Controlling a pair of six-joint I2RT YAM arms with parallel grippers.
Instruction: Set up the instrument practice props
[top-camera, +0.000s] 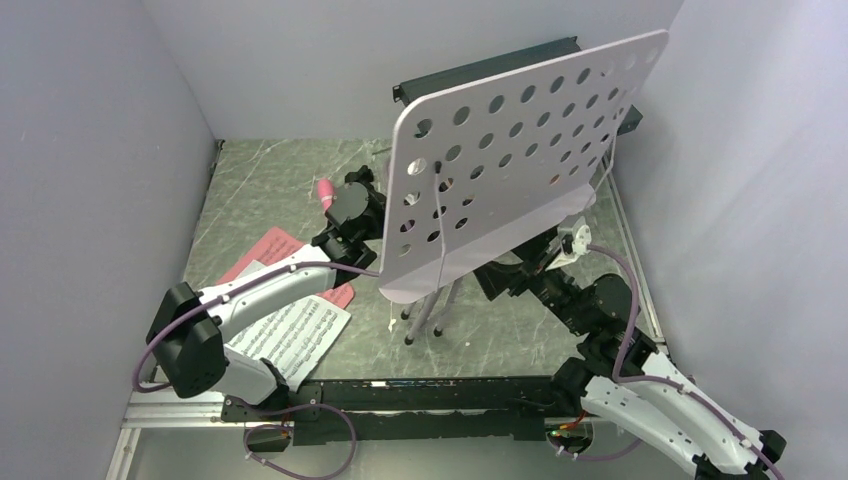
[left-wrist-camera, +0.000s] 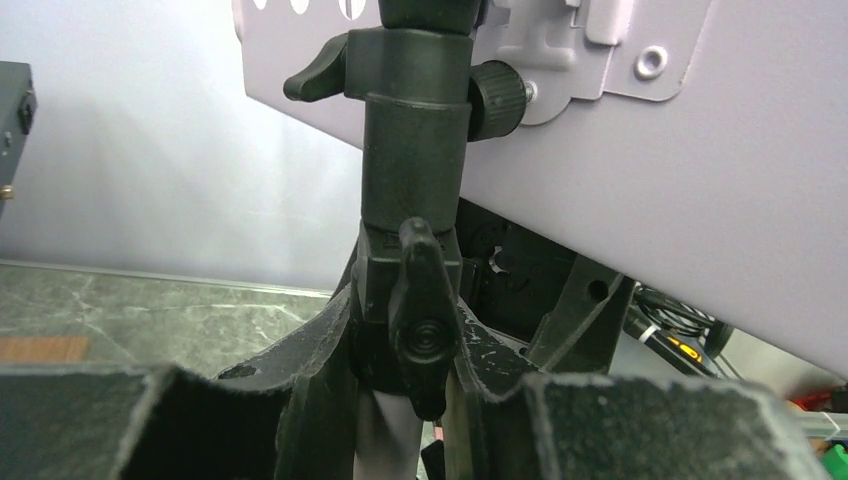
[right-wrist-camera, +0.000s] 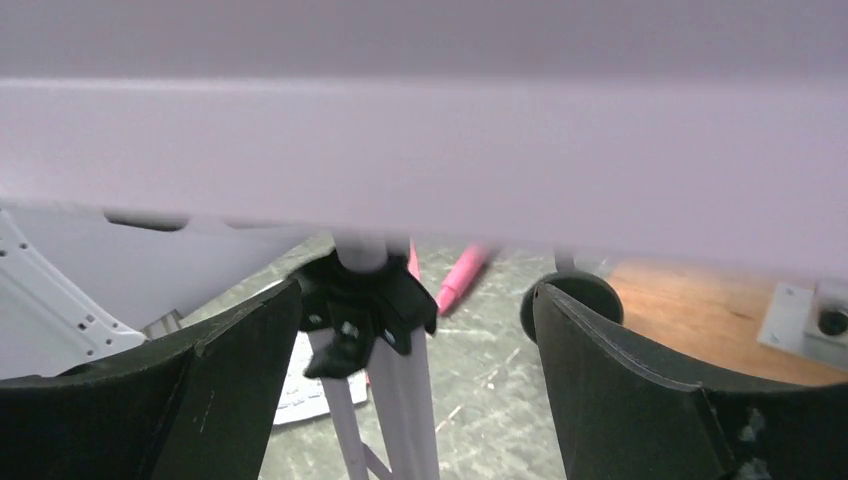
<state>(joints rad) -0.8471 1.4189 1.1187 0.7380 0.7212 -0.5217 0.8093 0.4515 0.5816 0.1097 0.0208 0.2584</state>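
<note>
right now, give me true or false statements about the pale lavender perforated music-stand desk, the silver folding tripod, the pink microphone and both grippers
1. The pale lavender perforated music-stand desk is mounted on the silver folding tripod. True.
2. The right gripper is clamped on the tripod. False: its jaws stand wide open.
3. The left gripper grips the tripod's black clamp collar. True.
4. The pink microphone stands in a holder. False: it lies on the green marbled table.
5. The white music sheet rests on the desk. False: it lies on the table.
</note>
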